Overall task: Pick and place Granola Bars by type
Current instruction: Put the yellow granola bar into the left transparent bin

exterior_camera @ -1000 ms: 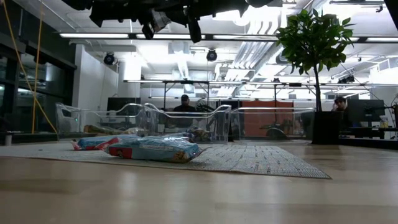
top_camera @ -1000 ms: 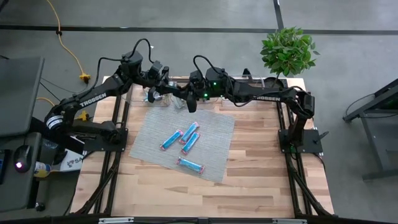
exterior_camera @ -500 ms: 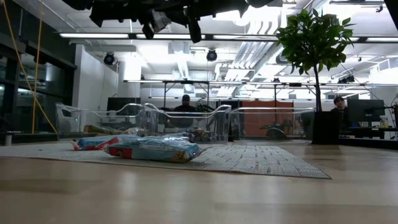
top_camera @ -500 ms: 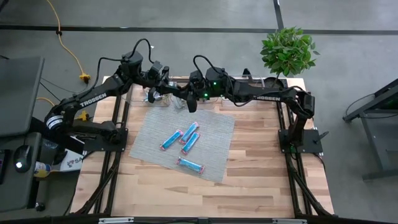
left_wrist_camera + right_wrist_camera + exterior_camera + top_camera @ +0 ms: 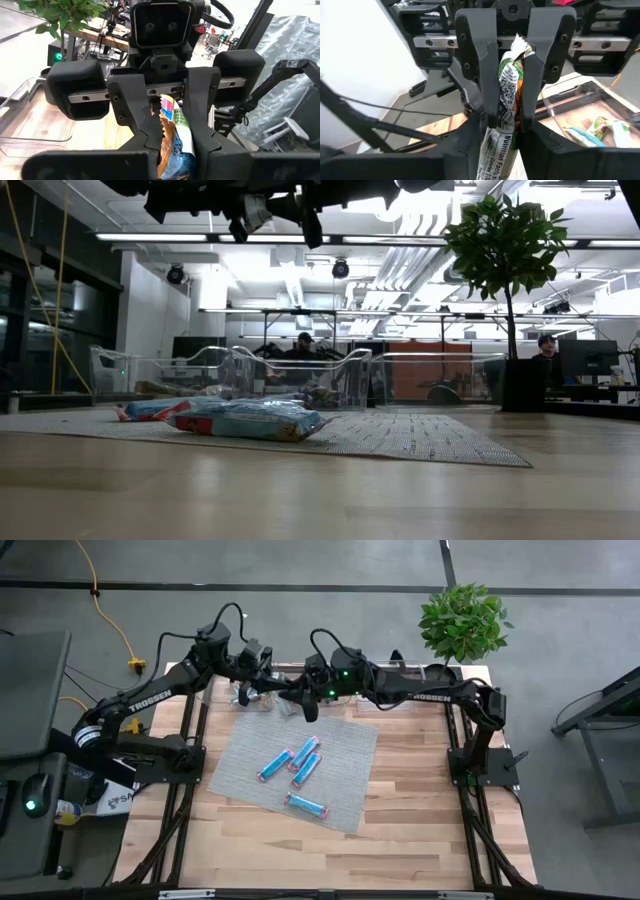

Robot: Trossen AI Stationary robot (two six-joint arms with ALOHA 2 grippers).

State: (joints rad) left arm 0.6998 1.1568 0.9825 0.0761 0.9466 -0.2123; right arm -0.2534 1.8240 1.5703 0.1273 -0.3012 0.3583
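Blue wrappers with pink ends mark the four Granola Bars (image 5: 298, 770) lying loose on the grey woven mat (image 5: 345, 780) in the middle of the wooden tabletop (image 5: 420, 820): three lie close together near the mat's centre and one lies apart toward the mat's near edge. From table height these bars (image 5: 245, 418) show as a low heap on the mat, with clear plastic bins (image 5: 300, 377) standing behind them at the far side of the tabletop. Both arms reach in over the far edge of the mat and meet there, high above the surface. The left hand (image 5: 262, 688) and the right hand (image 5: 305, 700) face each other fingertip to fingertip, and the left is clenched on a bar while the right's fingers are opening around it. In the left wrist view this bar (image 5: 175, 137), with a blue and orange-brown wrapper, stands between the right hand's fingers (image 5: 200, 105); in the right wrist view its printed white and green wrapper (image 5: 507, 95) is pinched between the left hand's fingers (image 5: 477, 65). A clear bin below holds a few other wrapped bars (image 5: 600, 127). A potted plant (image 5: 462, 622) stands at the far right corner of the tabletop.
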